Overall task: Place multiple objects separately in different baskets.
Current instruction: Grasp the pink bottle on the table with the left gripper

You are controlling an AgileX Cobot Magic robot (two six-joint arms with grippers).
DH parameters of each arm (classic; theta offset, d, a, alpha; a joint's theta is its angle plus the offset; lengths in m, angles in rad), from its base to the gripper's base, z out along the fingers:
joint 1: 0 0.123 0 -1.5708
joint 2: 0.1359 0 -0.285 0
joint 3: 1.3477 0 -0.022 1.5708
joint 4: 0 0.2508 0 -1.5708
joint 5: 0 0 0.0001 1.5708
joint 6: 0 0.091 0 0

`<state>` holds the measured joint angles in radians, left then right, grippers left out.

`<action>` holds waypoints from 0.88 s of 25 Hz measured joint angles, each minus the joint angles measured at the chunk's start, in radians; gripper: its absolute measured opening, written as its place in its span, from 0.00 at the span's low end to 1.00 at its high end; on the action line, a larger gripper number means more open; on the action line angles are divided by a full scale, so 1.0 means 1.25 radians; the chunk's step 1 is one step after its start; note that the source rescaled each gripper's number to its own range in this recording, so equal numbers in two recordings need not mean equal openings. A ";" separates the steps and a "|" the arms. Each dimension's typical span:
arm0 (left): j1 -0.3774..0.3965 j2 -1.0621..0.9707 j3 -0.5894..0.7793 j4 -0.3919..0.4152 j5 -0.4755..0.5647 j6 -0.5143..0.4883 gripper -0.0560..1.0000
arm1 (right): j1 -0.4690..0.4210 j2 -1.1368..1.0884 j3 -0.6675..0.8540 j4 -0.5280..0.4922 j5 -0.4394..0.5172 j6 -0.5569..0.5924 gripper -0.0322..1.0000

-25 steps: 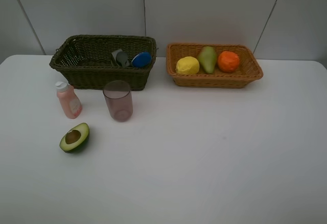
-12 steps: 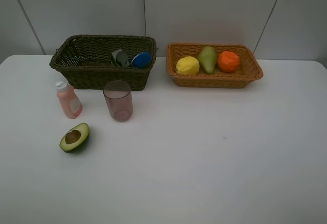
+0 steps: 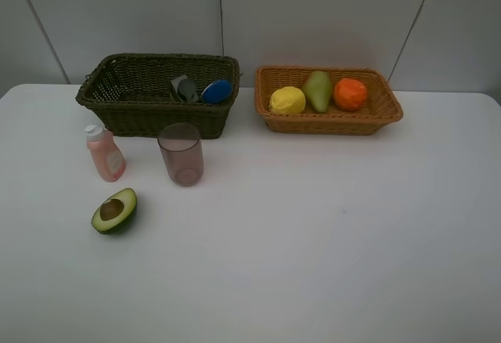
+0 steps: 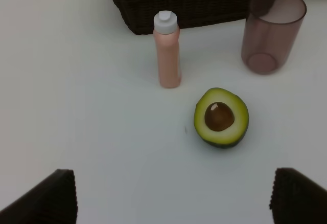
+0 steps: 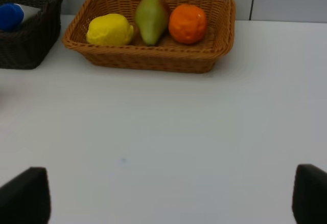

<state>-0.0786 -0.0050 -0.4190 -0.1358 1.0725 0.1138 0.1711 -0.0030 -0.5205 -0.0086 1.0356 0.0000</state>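
My left tool [image 4: 173,198] is wide open and holds nothing; I see only its two dark tips high over the white tabletop [image 3: 313,241]. My right tool [image 5: 166,198] is wide open too, with nothing in it and nothing near it but bare tabletop. The closest thing to my left tool is the avocado half [image 4: 221,117]. It lies just ahead and a bit to one side, flat on its back with the brown pit looking up. A little past it stands the pink bottle [image 4: 167,50], straight up with its white cap on top. Beside that, but not touching, stands the pinkish cup [image 4: 273,32], mouth up. Right behind those two is the dark basket [image 4: 194,4], and in it lie a black pump bottle [image 3: 185,88] and a bottle with a blue cap [image 3: 217,91]. Far off on my right side sits the orange-tan basket [image 5: 148,60] with the lemon [image 5: 110,29], the pear [image 5: 152,19] and the orange [image 5: 187,23] in a row. I think the avocado belongs with that fruit. My left tool is much nearer to it, so I would come straight down and pinch it across its sides.
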 joint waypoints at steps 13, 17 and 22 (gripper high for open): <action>0.000 0.000 0.000 0.000 0.000 0.000 1.00 | 0.000 0.000 0.000 0.000 0.000 0.000 1.00; 0.000 0.000 0.000 0.000 0.000 0.000 1.00 | 0.000 0.000 0.000 0.000 0.000 0.000 1.00; 0.000 0.034 0.000 -0.002 0.000 0.000 1.00 | 0.000 0.000 0.000 0.000 0.000 0.000 1.00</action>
<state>-0.0786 0.0379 -0.4190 -0.1383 1.0725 0.1138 0.1711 -0.0030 -0.5205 -0.0086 1.0356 0.0000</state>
